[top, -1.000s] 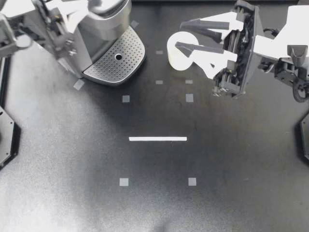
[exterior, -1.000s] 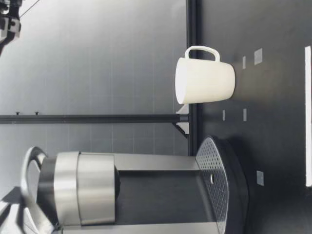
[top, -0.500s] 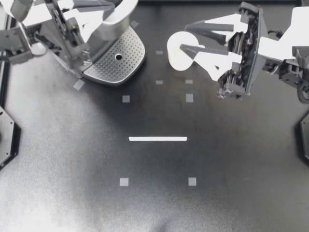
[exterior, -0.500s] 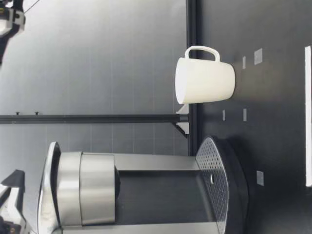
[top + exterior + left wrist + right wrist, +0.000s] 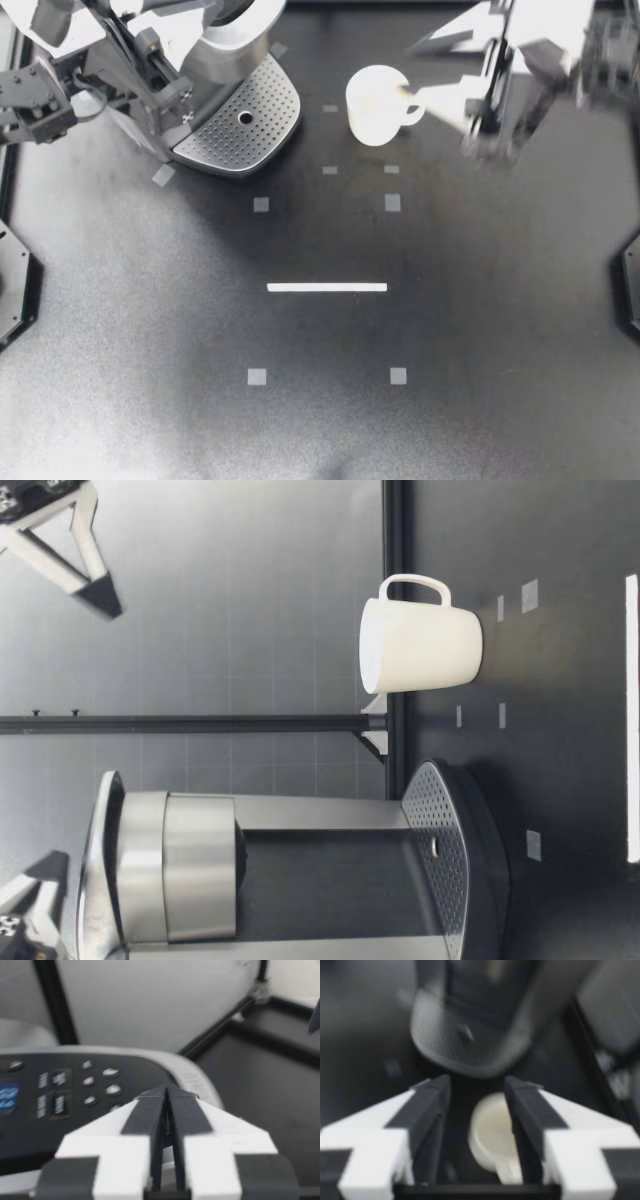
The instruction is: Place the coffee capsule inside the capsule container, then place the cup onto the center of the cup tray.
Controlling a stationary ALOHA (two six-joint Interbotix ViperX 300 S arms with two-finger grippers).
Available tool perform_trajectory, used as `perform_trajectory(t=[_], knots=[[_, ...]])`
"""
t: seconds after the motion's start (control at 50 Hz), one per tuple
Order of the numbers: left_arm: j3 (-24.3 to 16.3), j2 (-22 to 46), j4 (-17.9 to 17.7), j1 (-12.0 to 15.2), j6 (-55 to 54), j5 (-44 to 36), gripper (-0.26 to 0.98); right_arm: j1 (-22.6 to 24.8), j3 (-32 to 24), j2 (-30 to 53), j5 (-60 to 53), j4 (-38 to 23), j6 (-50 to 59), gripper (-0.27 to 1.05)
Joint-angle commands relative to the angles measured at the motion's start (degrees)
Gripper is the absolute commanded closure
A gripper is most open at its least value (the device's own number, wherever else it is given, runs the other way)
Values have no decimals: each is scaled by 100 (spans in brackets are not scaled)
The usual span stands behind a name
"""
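- Top view: our right gripper point(image 5: 415, 75) has come down lower above the cup point(image 5: 375, 105), fingers apart.
- Our left gripper point(image 5: 175, 8) is pinched closed, empty.
- We think the cup still needs the tray point(image 5: 250, 140).

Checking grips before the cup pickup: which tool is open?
My right tool, fingers spread apart above the cup; my left tool has them pressed together, shut.

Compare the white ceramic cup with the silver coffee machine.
The white ceramic cup is plain matte white; the silver coffee machine is shiny metal with a perforated tray. The cup is far smaller and shorter than the machine. Both stand upright on the black table.
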Motion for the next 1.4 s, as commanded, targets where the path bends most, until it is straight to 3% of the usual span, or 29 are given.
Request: perform_trajectory(t=[0.0, 0.14, 0.28, 0.4, 0.56, 0.64, 0.92, 1.38], knots=[[-220, -79, -413, -9, 387, 193, 61, -185, -439, 44, 800, 0, -211, 27], [-439, -141, -1547, -18, 1600, 492, 61, -396, -826, 316, 1811, 193, -729, 27], [-729, -202, -2918, -18, 3023, 967, 61, -703, -1011, 562, 2215, 633, -1239, 27], [-1055, -264, -4166, -9, 4333, 1547, 61, -1037, -1002, 694, 2382, 1318, -1925, 24], [-1336, -369, -5203, -9, 5379, 1740, 61, -1503, -949, 967, 2461, 2461, -3076, 15], [-1415, -457, -5440, -18, 5599, 1775, 61, -1679, -870, 1099, 2417, 2786, -3560, 14], [-1301, -773, -5449, -9, 5634, 1784, 61, -1890, -308, 1433, 1564, 3261, -4579, 13], [-1292, -773, -5432, -9, 5651, 1723, 61, -1890, -97, 2127, 923, 3375, -4737, 13]])
